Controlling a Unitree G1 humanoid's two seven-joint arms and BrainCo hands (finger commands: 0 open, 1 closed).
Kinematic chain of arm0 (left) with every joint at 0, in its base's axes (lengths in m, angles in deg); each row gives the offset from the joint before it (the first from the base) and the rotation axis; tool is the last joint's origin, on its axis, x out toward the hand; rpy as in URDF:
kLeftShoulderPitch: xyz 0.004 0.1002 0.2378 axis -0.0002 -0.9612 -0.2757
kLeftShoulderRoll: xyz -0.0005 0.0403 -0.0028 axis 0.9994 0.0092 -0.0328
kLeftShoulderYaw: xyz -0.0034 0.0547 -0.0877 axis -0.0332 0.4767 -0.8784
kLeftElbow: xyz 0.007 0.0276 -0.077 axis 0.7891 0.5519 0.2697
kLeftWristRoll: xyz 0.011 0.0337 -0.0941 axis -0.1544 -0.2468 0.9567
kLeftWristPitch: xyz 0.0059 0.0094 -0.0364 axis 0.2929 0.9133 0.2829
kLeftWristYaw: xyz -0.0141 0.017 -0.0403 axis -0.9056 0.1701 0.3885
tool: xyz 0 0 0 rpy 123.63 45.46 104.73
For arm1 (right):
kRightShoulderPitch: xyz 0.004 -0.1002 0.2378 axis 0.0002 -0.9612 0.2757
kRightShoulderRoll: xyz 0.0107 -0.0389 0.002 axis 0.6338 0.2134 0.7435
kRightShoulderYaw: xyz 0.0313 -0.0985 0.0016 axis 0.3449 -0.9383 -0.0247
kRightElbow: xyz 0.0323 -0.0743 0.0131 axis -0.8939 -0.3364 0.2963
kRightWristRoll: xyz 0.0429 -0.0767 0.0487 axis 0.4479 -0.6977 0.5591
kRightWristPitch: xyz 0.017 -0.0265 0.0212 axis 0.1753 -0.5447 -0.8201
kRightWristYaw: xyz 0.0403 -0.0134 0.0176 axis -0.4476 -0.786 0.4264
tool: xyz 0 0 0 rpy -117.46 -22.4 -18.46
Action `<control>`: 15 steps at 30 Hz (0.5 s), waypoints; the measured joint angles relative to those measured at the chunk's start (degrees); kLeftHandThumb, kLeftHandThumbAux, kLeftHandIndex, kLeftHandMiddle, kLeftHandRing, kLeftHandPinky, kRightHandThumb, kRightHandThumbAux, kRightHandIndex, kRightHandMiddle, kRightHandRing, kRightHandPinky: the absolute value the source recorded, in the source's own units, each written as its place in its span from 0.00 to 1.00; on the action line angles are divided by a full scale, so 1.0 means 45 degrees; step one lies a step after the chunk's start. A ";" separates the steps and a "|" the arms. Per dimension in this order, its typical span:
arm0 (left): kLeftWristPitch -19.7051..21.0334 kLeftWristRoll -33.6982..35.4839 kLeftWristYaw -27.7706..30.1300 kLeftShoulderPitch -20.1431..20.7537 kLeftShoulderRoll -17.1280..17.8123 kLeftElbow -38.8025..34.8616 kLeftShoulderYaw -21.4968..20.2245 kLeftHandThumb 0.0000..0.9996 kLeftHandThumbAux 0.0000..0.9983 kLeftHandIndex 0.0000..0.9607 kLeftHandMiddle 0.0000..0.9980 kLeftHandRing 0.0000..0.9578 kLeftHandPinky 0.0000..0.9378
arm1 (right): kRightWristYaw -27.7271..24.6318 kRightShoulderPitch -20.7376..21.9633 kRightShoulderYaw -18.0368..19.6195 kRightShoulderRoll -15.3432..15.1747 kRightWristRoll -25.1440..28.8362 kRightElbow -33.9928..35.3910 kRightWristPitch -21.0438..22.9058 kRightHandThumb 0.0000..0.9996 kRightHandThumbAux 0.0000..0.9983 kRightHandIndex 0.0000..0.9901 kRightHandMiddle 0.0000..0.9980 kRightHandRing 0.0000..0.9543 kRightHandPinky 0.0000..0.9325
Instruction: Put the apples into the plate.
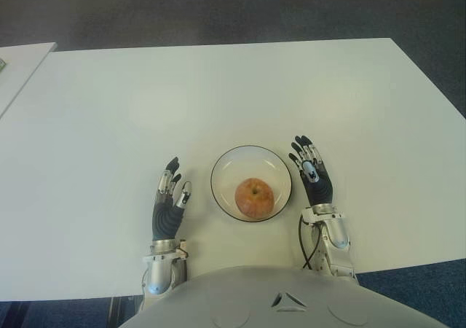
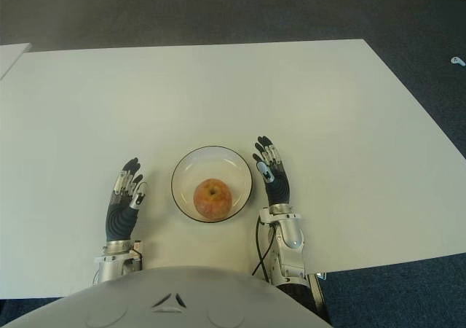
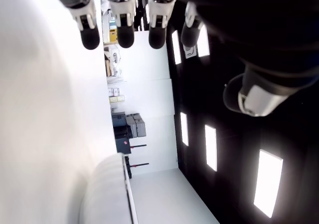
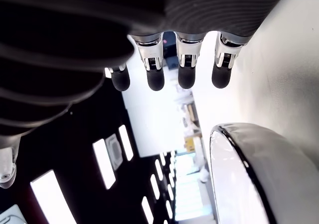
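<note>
One apple (image 1: 254,197), red blushed with yellow-orange, round and without a marked long axis, sits in the plate (image 1: 225,169) with its stem dimple turned upward, toward my head camera. The plate is a shallow white dish with a dark rim, standing near the front edge of the table (image 1: 218,87), roughly midway along that edge; the apple lies in the half of the plate nearer the front edge. The table is a plain white top, bare apart from the plate and the hands, and beyond its far edge I see dark grey carpet (image 1: 218,7); the corner of a second white table (image 1: 18,62) shows at the left far corner. My left hand (image 1: 169,200) shows to the left of the plate, a little apart from it, fingers straight, relaxed and holding nothing, fingertips pointing toward the far edge. My right hand (image 1: 313,173) shows just beside the plate's right rim, fingers likewise extended side by side and empty; in its wrist view the plate's rim (image 4: 249,164) appears close under the fingertips (image 4: 186,77).
</note>
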 measured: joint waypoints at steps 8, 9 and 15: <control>-0.0005 0.0124 0.0363 -0.0011 0.0048 0.0033 -0.0049 0.00 0.46 0.00 0.00 0.00 0.00 | 0.0108 -0.0027 -0.0009 0.0019 0.0104 -0.0098 -0.0233 0.21 0.43 0.00 0.00 0.00 0.00; -0.0010 0.0132 0.0379 -0.0011 0.0048 0.0042 -0.0058 0.00 0.46 0.00 0.00 0.00 0.00 | 0.0122 -0.0027 -0.0011 0.0020 0.0145 -0.0098 -0.0232 0.21 0.44 0.00 0.00 0.00 0.00; -0.0122 0.0134 0.0396 -0.0011 0.0048 0.0088 -0.0088 0.00 0.47 0.00 0.00 0.00 0.00 | 0.0268 -0.0026 -0.0042 0.0019 0.0231 -0.0094 -0.0232 0.20 0.45 0.00 0.00 0.00 0.00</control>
